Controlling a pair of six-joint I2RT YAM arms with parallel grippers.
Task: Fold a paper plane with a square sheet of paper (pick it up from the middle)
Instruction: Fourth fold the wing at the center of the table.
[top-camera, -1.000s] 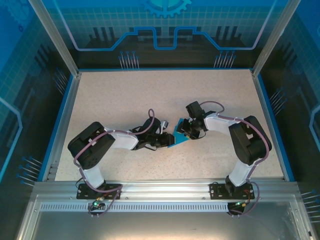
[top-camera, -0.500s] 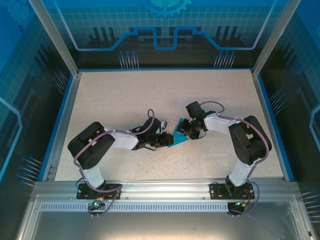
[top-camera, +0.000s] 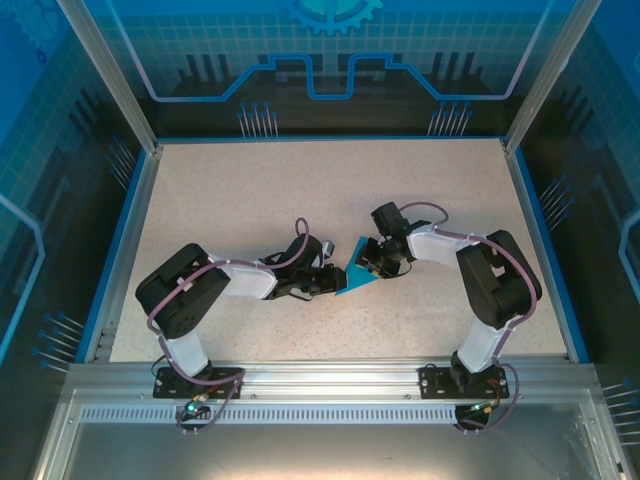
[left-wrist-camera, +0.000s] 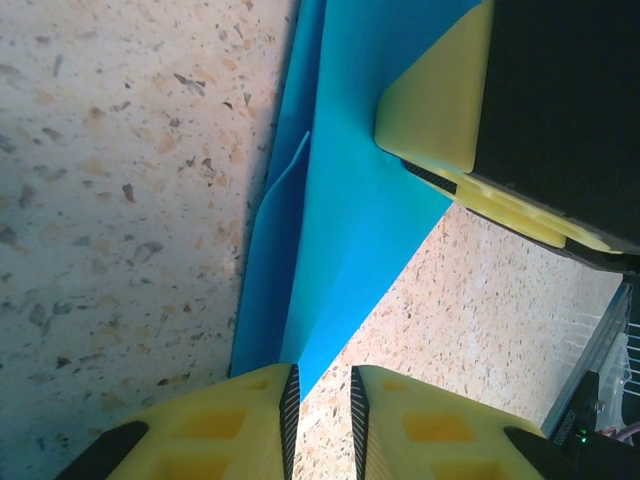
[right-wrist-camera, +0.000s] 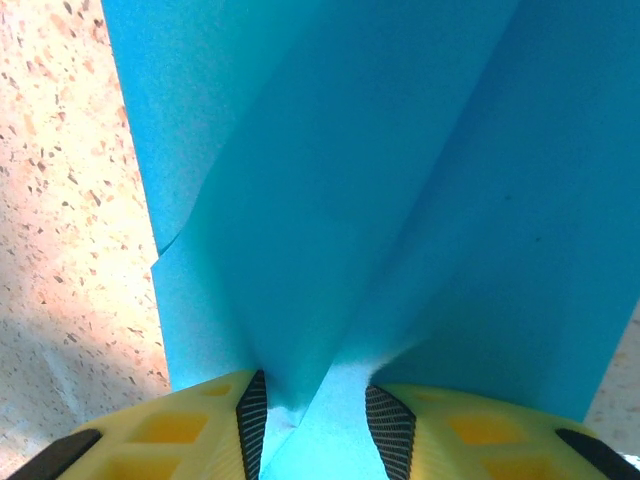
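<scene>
The left gripper (left-wrist-camera: 322, 385) has its fingers a little apart at the tip of the folded bright blue paper sheet (left-wrist-camera: 345, 230). The right gripper (right-wrist-camera: 312, 400) has a raised fold between its fingers; I cannot tell if they squeeze.

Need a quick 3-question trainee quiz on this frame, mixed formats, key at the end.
1. True or false: the paper lies as a flat, unfolded square.
2. Where is the paper? A) between the left end effector and right end effector; B) by the left arm's base; C) at the table's far edge.
3. Fill in: both end effectors' fingers are ___ in colour.
Key: 1 false; 2 A; 3 yellow.
</scene>
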